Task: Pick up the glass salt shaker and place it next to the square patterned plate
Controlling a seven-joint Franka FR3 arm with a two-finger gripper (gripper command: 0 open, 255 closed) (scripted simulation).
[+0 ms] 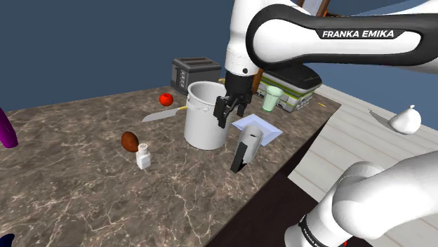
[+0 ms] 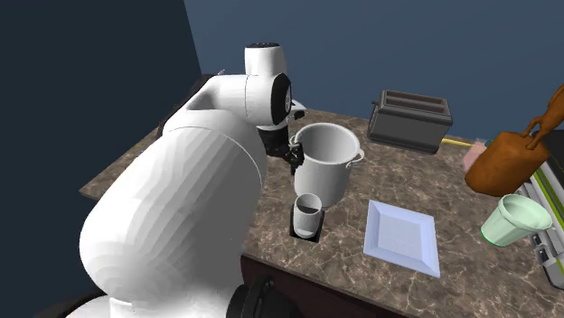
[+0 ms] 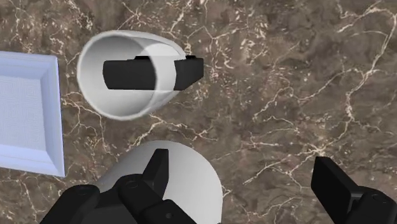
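Your hand (image 1: 230,111) hangs at the white pot's rim, fingers wide apart, with the pot's wall between them. The salt shaker (image 1: 144,156) stands upright on the table near a brown egg-shaped thing (image 1: 130,141). It is across the pot from the square plate (image 1: 270,128).

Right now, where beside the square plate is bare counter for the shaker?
Bare counter lies between the plate and the toaster, and between the plate and the green cup. Crowded: the side toward the pot and the white cup, where the gripper hovers.
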